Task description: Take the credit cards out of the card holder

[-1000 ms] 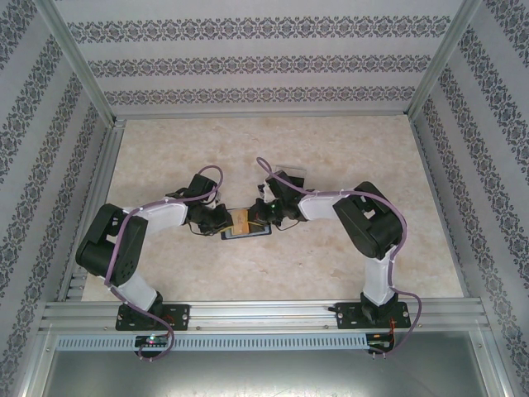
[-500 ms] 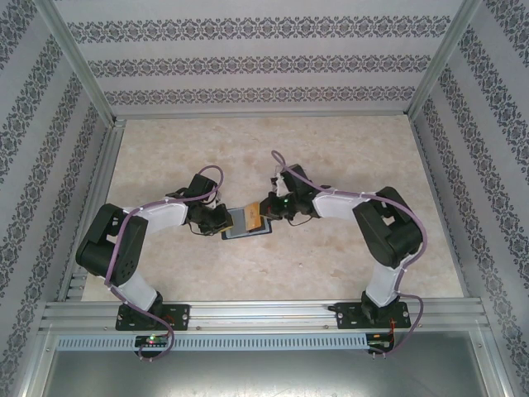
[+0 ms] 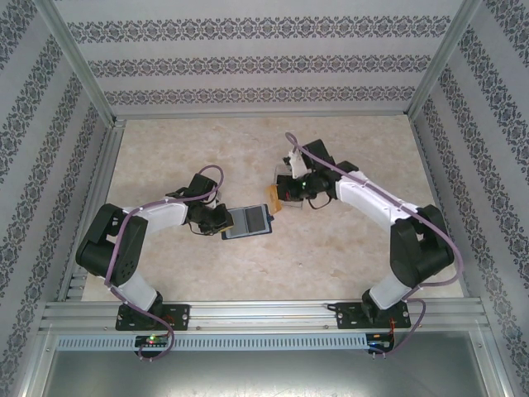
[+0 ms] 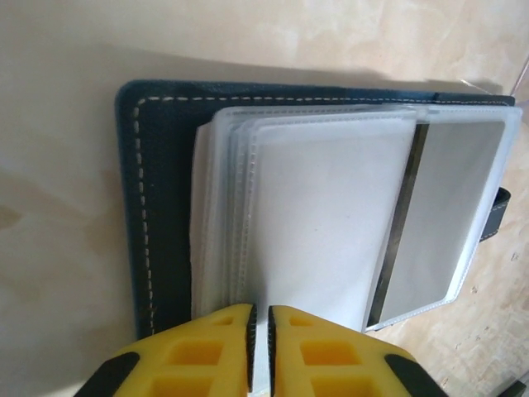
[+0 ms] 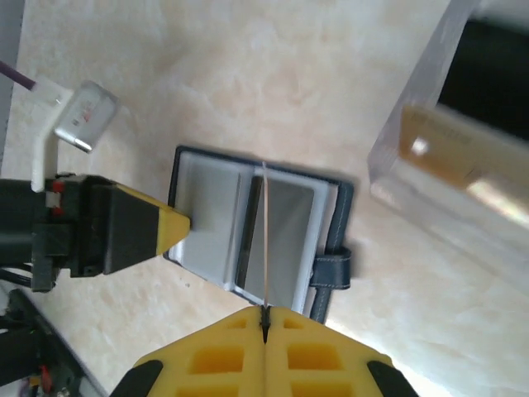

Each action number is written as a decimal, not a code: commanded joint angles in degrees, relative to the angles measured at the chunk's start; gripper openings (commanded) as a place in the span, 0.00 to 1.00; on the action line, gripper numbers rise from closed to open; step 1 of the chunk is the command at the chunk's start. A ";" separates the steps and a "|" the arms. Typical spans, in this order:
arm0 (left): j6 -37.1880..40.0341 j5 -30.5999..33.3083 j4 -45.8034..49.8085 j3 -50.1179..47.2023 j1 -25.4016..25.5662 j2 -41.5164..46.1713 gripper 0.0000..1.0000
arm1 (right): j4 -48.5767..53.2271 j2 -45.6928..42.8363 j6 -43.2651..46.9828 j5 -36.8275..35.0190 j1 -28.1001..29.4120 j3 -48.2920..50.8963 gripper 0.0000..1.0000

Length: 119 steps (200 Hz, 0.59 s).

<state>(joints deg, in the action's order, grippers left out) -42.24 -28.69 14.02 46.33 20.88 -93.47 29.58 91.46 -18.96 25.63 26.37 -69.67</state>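
- The right gripper (image 5: 264, 318) has its yellow fingers pressed together on a thin credit card (image 5: 264, 240), seen edge-on from the wrist as a fine tan line standing straight out from the fingertips.
- From above, that card (image 3: 271, 199) is a tan sliver at the gripper (image 3: 278, 198), out of the sleeves, just off the card holder's right end and near the clear box.
- The left gripper (image 4: 259, 318) has its fingers drawn nearly together – only a slit between them – clamped on the edge of the holder's clear sleeves.
- From the right wrist, its yellow tip (image 5: 178, 223) meets the holder's left edge.
- The card holder (image 4: 157, 207) lies open and flat – navy with pale stitching, a stack of clear sleeves on top and its closing tab (image 5: 331, 269) sticking out at the right end.
- It (image 3: 248, 220) sits near the middle of the tabletop (image 3: 207, 149), slightly toward the near edge.
- The clear box (image 5: 430, 174) stands beyond the holder's right end, farther from the near edge (image 3: 291, 175); something tan-gold shows through its wall, too blurred to name.
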 commanded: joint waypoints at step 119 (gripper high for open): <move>0.87 3.28 11.34 6.84 -0.96 17.11 0.95 | 13.08 7.37 49.76 -37.99 11.42 -11.79 0.00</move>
<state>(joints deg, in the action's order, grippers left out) -42.17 -27.27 21.32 52.84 20.86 -77.97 42.63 96.49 21.91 -6.00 35.75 -80.38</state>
